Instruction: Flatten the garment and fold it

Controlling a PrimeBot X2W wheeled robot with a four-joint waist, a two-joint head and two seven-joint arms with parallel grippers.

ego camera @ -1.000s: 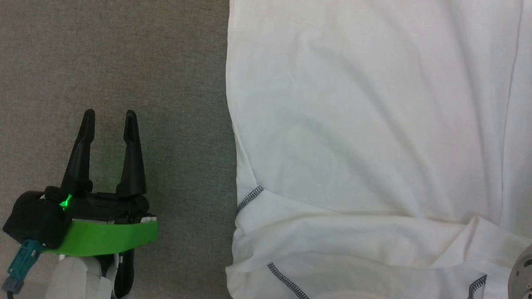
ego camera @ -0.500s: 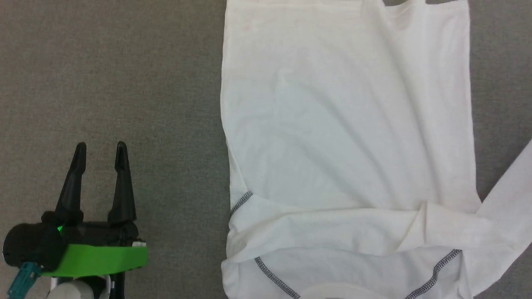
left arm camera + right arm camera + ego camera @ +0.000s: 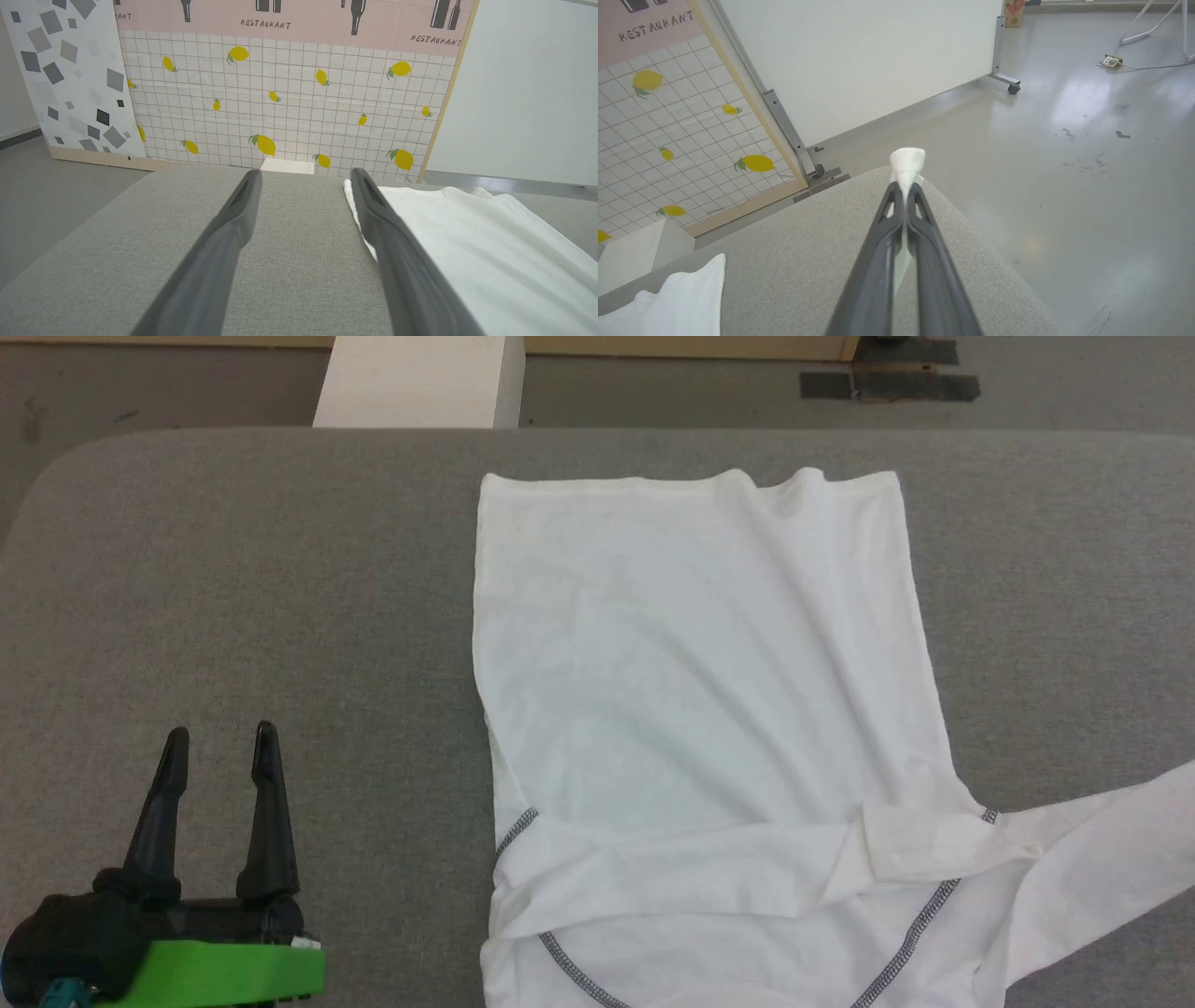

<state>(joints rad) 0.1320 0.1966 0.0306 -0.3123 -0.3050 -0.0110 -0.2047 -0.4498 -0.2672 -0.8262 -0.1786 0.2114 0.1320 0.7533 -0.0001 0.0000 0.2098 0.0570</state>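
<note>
The garment point(image 3: 700, 709), a white long-sleeved shirt with dark zigzag seams, lies spread on the grey table point(image 3: 233, 569). One sleeve is folded across its near part. The other sleeve point(image 3: 1102, 840) runs off to the right edge of the head view. My left gripper point(image 3: 220, 735) rests open over bare table, well left of the garment. In the left wrist view its fingers point(image 3: 303, 175) stand apart, with the garment's edge point(image 3: 467, 247) beside the right one. My right gripper point(image 3: 903, 189) is shut on a tuft of the garment's white cloth point(image 3: 907, 163) above the table's rounded corner.
A rigid white box point(image 3: 420, 378) stands on the floor beyond the table's far edge, with dark tape point(image 3: 887, 378) on the floor to its right. A lemon-patterned wall panel point(image 3: 280, 93) and a white partition point(image 3: 854, 60) stand behind. Grey floor lies right of the table.
The head camera has pulled back, so the garment's far hem, the table's far edge and the floor now show. The outstretched sleeve has come into view at the right. The left gripper stays open.
</note>
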